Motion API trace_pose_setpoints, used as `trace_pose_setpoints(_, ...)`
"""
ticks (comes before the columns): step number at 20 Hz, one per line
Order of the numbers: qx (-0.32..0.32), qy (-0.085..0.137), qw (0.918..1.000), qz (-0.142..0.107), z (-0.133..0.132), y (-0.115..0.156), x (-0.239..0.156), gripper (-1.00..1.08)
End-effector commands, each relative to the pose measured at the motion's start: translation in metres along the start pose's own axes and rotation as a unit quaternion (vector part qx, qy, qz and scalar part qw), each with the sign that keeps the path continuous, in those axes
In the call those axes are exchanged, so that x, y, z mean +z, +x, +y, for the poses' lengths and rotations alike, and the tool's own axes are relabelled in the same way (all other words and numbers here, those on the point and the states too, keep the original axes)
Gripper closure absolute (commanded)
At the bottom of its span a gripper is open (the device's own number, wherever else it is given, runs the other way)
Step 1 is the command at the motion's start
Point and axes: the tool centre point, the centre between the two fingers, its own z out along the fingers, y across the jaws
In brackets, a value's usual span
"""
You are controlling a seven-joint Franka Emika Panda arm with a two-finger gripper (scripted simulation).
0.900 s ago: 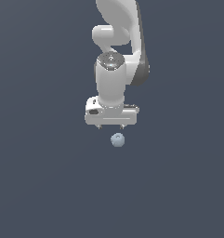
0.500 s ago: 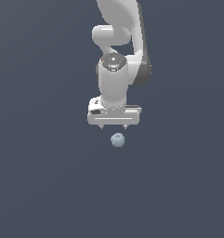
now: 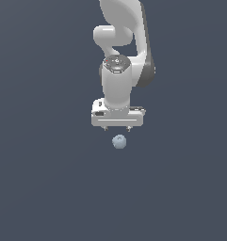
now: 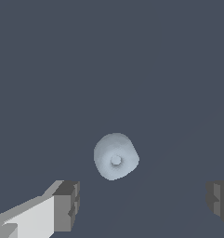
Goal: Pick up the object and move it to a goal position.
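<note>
The object is a small pale blue-grey ball (image 3: 119, 141) lying on the dark grey floor, just in front of the hand in the exterior view. In the wrist view the ball (image 4: 115, 156) sits between and a little ahead of the two fingers. My gripper (image 3: 117, 128) points down above the ball; only short finger stubs show under the white hand. In the wrist view the gripper (image 4: 143, 202) is wide open and empty, with one grey fingertip (image 4: 67, 204) on one side and the other fingertip (image 4: 219, 200) far across.
The white arm (image 3: 122, 47) rises behind the hand toward the top of the exterior view. The flat dark grey floor (image 3: 49, 188) lies all around.
The hand has moved a little to the right and toward the ball. The ball has not moved.
</note>
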Motion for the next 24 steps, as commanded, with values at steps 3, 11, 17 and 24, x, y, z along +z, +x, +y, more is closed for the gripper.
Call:
trace_pose_setpoints(3, 0.017, 0.000, 0.9999, -0.001, -0.001, 0.000, 0.003, -0.92)
trace_pose_setpoints(11, 0.080, 0.001, 0.9968, -0.004, -0.004, -0.001, 0.012, -0.92)
trace_pose_setpoints(17, 0.154, 0.000, 0.9880, -0.007, -0.007, -0.002, 0.024, -0.92)
trace_pose_setpoints(24, 0.247, -0.003, 0.9690, -0.009, -0.010, -0.003, 0.037, -0.92)
